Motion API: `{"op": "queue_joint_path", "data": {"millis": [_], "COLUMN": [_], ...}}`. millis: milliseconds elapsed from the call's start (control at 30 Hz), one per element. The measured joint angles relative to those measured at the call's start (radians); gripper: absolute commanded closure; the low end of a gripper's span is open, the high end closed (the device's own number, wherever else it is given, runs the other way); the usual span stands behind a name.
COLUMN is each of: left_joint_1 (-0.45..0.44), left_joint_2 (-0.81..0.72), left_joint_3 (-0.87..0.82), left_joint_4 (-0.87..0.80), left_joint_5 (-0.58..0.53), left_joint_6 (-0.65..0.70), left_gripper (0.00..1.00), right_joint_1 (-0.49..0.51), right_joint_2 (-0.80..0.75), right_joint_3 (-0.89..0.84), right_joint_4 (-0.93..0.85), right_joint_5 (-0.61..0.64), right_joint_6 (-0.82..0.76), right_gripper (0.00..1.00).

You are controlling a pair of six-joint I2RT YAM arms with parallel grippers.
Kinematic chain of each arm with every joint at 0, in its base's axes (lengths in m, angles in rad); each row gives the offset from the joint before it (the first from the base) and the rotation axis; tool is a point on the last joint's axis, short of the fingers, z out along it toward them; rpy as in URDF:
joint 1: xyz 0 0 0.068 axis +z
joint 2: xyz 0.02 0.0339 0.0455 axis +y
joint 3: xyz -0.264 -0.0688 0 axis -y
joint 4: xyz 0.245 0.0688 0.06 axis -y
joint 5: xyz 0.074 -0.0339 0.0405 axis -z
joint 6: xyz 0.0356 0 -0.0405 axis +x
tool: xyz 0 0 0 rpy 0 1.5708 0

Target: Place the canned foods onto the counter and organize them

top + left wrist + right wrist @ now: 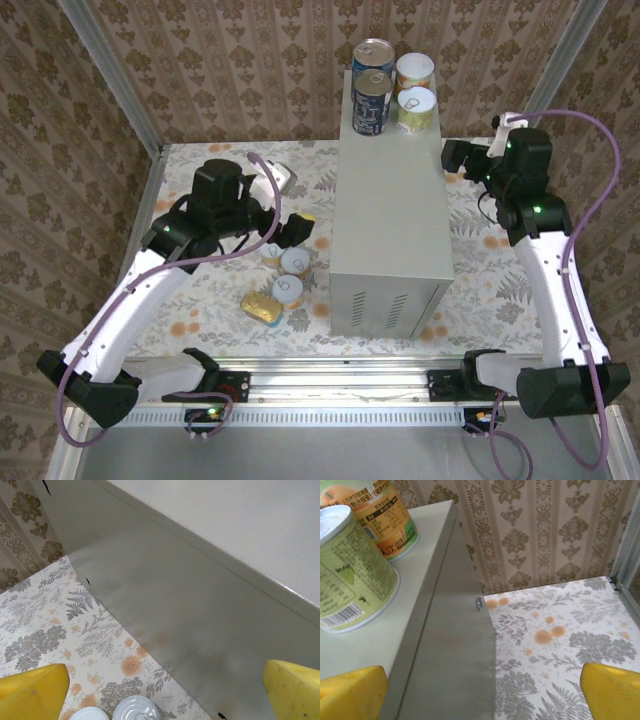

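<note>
— Left gripper (296, 233): how far open?
— Its yellow fingertips (32, 692) are spread wide and hold nothing. It hangs just beside the left wall of the tall pale grey-beige metal counter (390, 220), above two short white-lidded yellow cans (296, 262) standing on the floral-patterned floor (200, 300).
— And the right gripper (458, 158)?
— Equally wide, also empty. It is at the counter's far right edge, one fingertip over the top and the other over the floor.
— Free room?
— The counter's top is bare from its front edge almost to the far end. There four tins stand in a tight square: two blue-labelled silver-topped cans (372, 105) and two yellow-orange white-lidded cans (416, 108). One flat oblong yellow tin (260, 306) lies on the floor near the short cans.
</note>
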Motion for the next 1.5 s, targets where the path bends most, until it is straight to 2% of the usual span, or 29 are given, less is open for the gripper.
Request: {"op": "queue_joint_path", "data": {"millis": [233,567,1500], "left_joint_1": [0.0,0.0,0.0], "left_joint_2": [0.0,0.0,0.0], "left_joint_3": [-0.004,-0.004,-0.004], "left_joint_4": [0.0,0.0,0.002], "left_joint_5": [0.0,-0.007,-0.019], "left_joint_6": [-0.004,-0.004,-0.003], "left_gripper": [0.0,0.0,0.0], "right_joint_1": [-0.005,-0.006,-0.008], "right_joint_2": [0.104,0.233,0.294], "right_joint_3": [0.022,0.115,0.17], "right_joint_4": [0.087,0.118,0.12], "right_joint_5": [-0.027,-0.035,-0.081], "right_joint_6": [0.019,0.026,0.021], "right_gripper": [0.0,0.0,0.0]}}
